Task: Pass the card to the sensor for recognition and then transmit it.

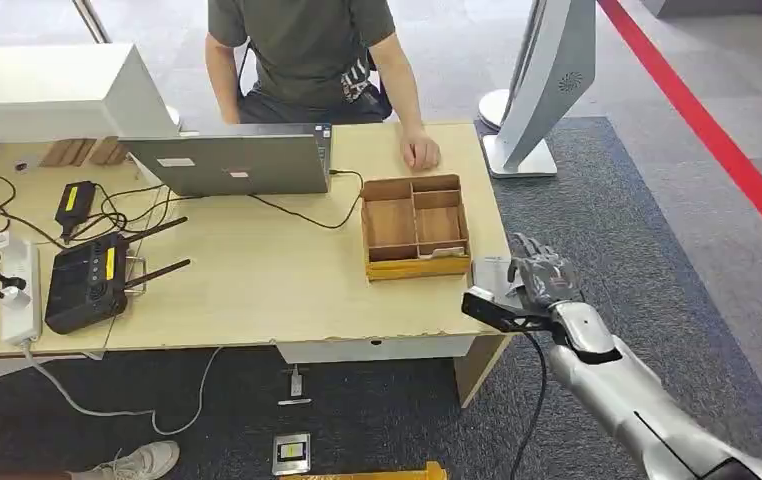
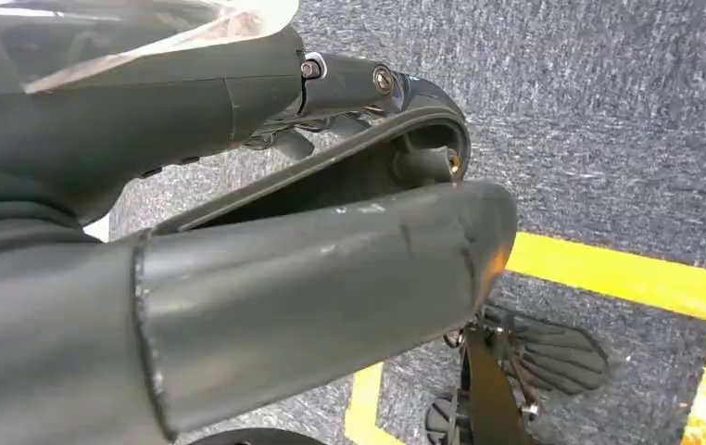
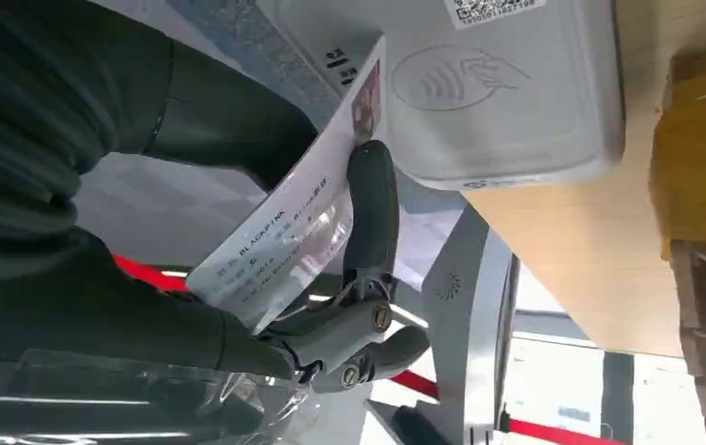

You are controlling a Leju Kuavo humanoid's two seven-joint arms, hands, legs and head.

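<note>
My right hand [image 1: 542, 275] hovers at the table's right front corner, just over the white card sensor [image 1: 492, 272] lying there. In the right wrist view the hand [image 3: 192, 111] pinches a white printed card [image 3: 284, 232] between its thumb and a dark finger [image 3: 368, 213]. One corner of the card reaches the sensor [image 3: 507, 93], close to its contactless symbol; whether they touch I cannot tell. My left hand [image 2: 312, 278] hangs over the carpet with its fingers apart and nothing in it.
A partitioned wooden box [image 1: 415, 225] stands just left of the sensor. A person [image 1: 307, 50] sits across the table behind a laptop [image 1: 227, 160], one hand [image 1: 420, 152] resting on the tabletop. A black router [image 1: 87, 280] and cables occupy the left; a white stand [image 1: 542, 90] rises far right.
</note>
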